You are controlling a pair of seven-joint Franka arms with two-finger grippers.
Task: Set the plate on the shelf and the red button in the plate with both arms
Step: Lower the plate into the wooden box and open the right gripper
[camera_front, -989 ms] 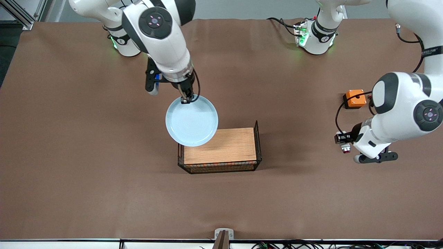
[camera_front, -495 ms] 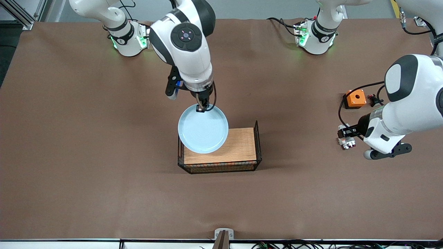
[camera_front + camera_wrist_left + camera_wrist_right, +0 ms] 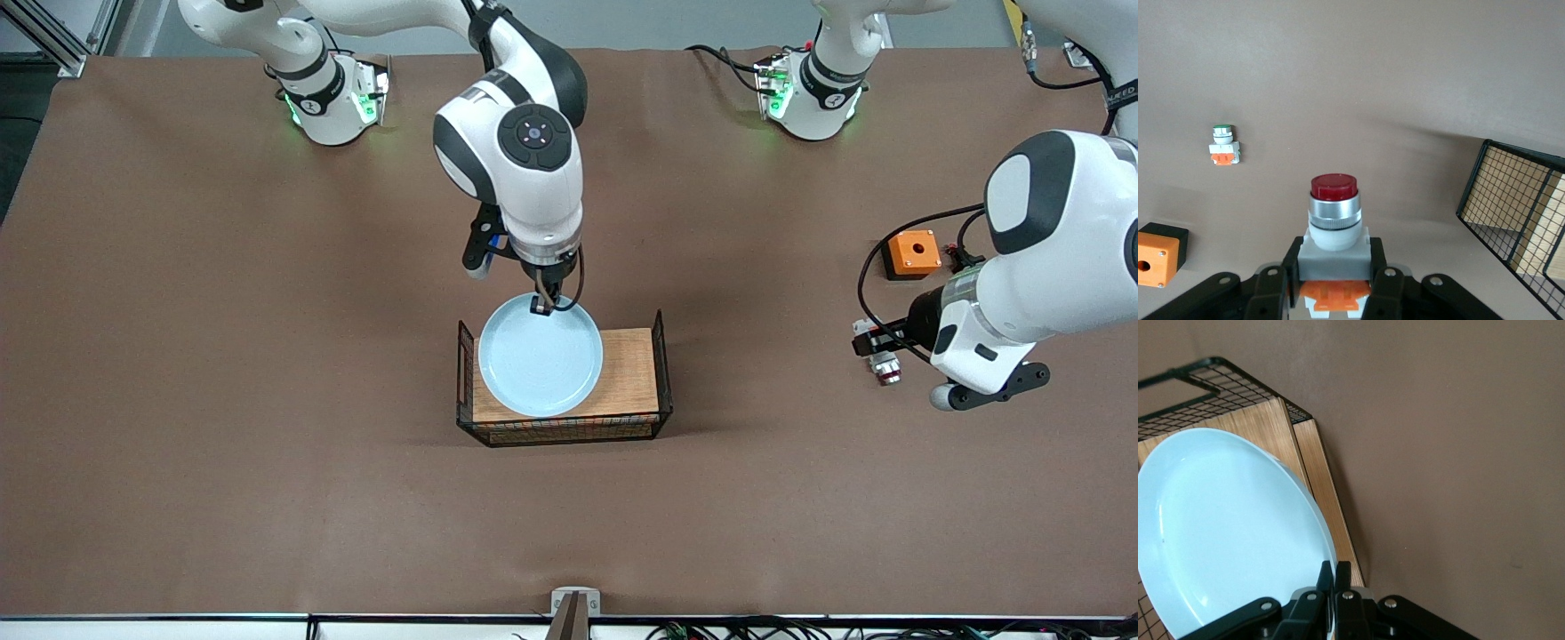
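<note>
The brown table (image 3: 222,400) spans the whole front view; near its middle stands a wire basket (image 3: 662,356) with a wooden board (image 3: 627,369) inside it, black mesh walls rising at its ends; the right arm reaches down over this basket, and the right gripper (image 3: 540,308) is clamped on the rim of the plate (image 3: 538,369), fingers pressed together on the edge that lies toward the robots' bases; the pale blue plate hangs over the board, covering the part of it toward the right arm's end, and whether it touches the wood cannot be told; in the right wrist view the plate (image 3: 1225,533) shows tilted above the board (image 3: 1271,430), its rim pinched between the fingers.

Toward the left arm's end of the table the left gripper (image 3: 876,348) is closed on the red button (image 3: 885,369), held above bare table well apart from the basket; the left wrist view shows the red button (image 3: 1334,220) with its white body squeezed between the fingers (image 3: 1275,293) and its dark red cap pointing away from the gripper; an orange box (image 3: 914,252) with a hole sits on the table near this arm; a small green-capped button (image 3: 1225,143) stands near the box (image 3: 1155,253).
</note>
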